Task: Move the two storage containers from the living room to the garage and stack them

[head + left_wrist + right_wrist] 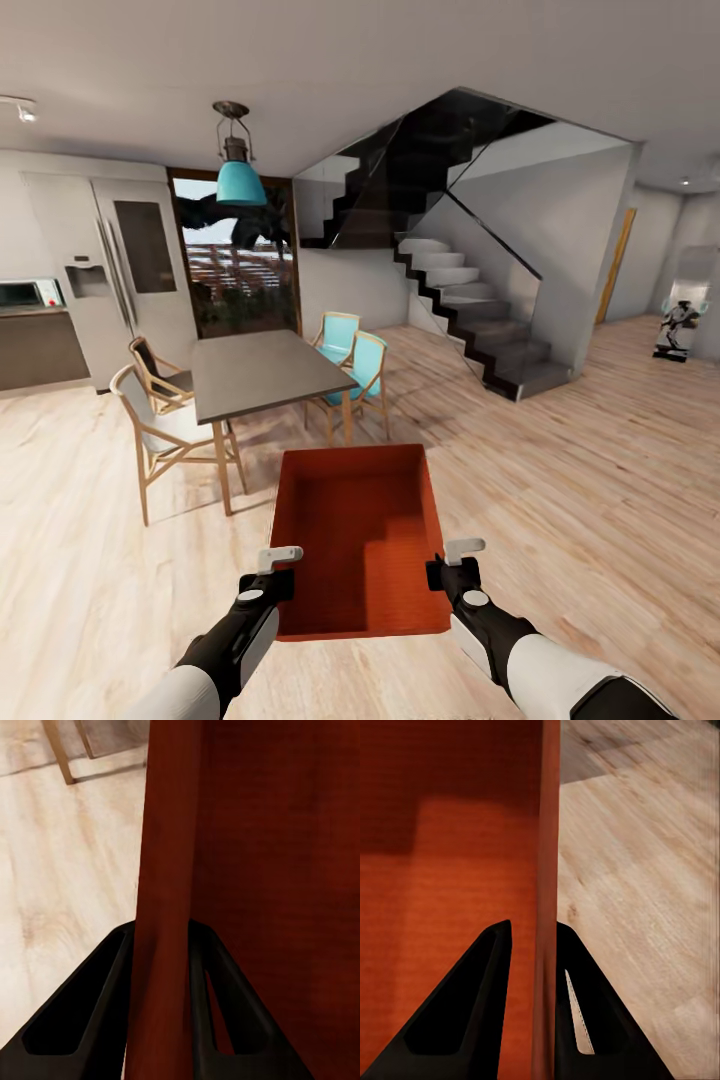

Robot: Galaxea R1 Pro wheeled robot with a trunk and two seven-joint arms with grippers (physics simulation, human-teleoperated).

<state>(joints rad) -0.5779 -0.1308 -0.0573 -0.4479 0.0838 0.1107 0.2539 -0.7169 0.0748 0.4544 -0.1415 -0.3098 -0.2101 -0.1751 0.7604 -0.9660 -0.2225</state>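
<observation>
Transit step, by the look of it: one bin carried between both arms over light plank floor (600, 480), garage not in sight.

Far left in the head view, a kitchen counter with microwave (28, 293) and a tall fridge (115, 275). Next, a grey dining table (262, 368) with one white and one dark chair on its left side and two teal chairs (358, 362) on the far side; a teal pendant lamp (240, 180) hangs above. A dark glazed opening sits behind the table.

Left gripper (268, 572) grips the bin's left wall near the robot. The left wrist view shows its fingers (97, 1012) pressed either side of that thin wall — pinching it, wall upright between them.

Bin (360, 540), orange-red, open top, empty inside, held level in front of the trunk, clear of the floor, just short of the table's near corner.

Right gripper (452, 565) pinches the right wall the same way; in the right wrist view the fingers (472, 1005) straddle the wall, one inside the bin, one outside.

Further right, a dark staircase (480, 320) with glass side, then an open passage with a small figure (678, 328) far off.

Judgement: first or second container en route, cannot tell which. Next move calls for steering the base around the table and stairs, both pinches kept even so the bin does not twist or slip.
</observation>
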